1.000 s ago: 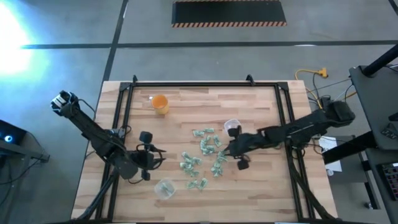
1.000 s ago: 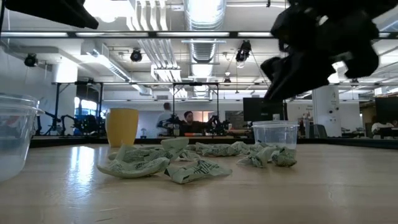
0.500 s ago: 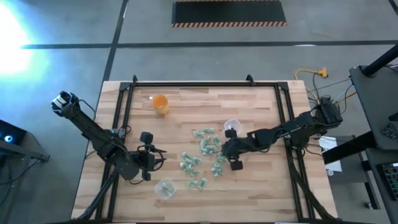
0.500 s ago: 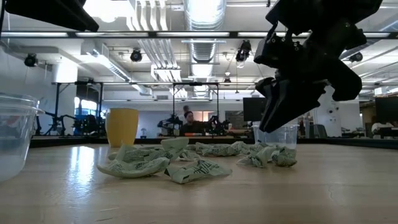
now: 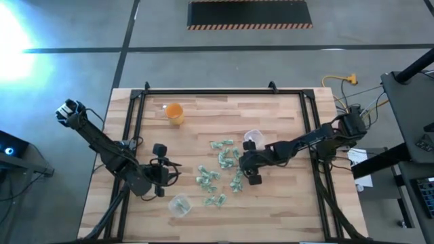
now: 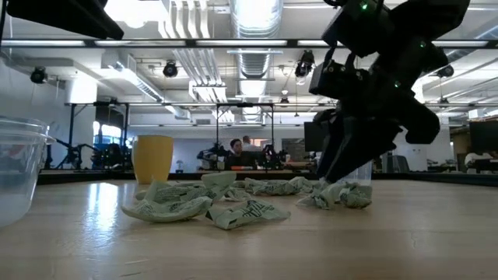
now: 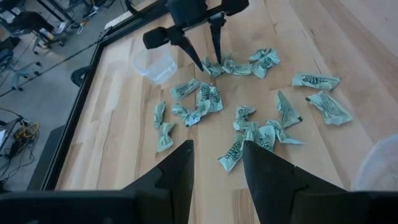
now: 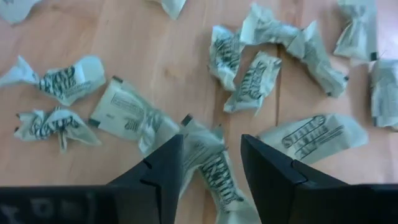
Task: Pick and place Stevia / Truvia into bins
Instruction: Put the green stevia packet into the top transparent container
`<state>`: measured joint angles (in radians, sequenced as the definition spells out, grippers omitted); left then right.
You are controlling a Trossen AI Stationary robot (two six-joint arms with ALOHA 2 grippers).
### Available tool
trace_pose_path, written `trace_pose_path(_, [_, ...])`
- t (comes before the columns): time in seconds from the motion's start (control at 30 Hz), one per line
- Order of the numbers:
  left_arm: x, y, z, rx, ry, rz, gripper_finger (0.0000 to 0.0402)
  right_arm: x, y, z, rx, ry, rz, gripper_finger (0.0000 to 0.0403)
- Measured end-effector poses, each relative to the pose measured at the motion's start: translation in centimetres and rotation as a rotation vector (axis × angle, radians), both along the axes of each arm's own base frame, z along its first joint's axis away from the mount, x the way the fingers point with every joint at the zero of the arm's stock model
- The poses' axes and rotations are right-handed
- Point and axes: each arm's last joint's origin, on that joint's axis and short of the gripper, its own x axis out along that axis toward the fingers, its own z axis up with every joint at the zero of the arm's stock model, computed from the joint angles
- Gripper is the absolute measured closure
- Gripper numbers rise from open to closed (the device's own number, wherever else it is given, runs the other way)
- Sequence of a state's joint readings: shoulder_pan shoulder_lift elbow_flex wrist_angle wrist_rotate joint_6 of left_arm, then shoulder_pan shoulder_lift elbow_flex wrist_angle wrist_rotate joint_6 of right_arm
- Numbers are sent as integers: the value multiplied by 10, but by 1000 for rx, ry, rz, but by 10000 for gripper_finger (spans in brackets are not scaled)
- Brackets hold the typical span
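Several crumpled pale green and white sachets (image 5: pixel 224 171) lie flat in a loose pile mid-table. One clear cup (image 5: pixel 253 138) stands at the pile's far right, the other (image 5: pixel 180 205) at its near left. My right gripper (image 5: pixel 239 163) is low over the pile's right part, open; in the right wrist view its fingers stand on either side of one crumpled sachet (image 8: pixel 208 155). My left gripper (image 5: pixel 169 171) hovers open left of the pile, and its wrist view looks over the sachets (image 7: pixel 249 118) toward the right gripper (image 7: pixel 208 59). My right gripper comes at the sachet (image 8: pixel 208 155) from above, slanting down from the table's right, one finger (image 8: pixel 163 171) on each side of it. The sachet lies on the table. I cannot tell whether the fingers touch it.
An orange cup (image 5: pixel 174 112) stands on the far left part of the table, apart from the pile. A black frame rail (image 5: pixel 135 129) runs along the table's left, far and right sides. People and desks show in the room beyond in the low view.
My right gripper has moved down over the right part of the sachet pile. The sachets and cups have stayed where they were.
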<state>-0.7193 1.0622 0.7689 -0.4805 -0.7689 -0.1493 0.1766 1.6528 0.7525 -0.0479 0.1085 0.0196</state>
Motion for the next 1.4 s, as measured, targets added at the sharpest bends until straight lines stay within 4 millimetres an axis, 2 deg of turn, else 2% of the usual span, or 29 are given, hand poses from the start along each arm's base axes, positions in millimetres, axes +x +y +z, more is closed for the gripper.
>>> trace_pose_path(0.27, [0,0,0,0,1,0,281,-2,-1,3,7,2,-10,240])
trace_pose_path(0.87, [0,0,-1,0,1,0,281,-4,0,1,23,21,-15,282])
trace_pose_path(1.27, [0,0,-1,0,1,0,281,-3,0,1,25,15,-17,289])
trace_pose_path(1.4, [0,0,-1,0,1,-1,281,-2,1,-4,24,25,-16,293])
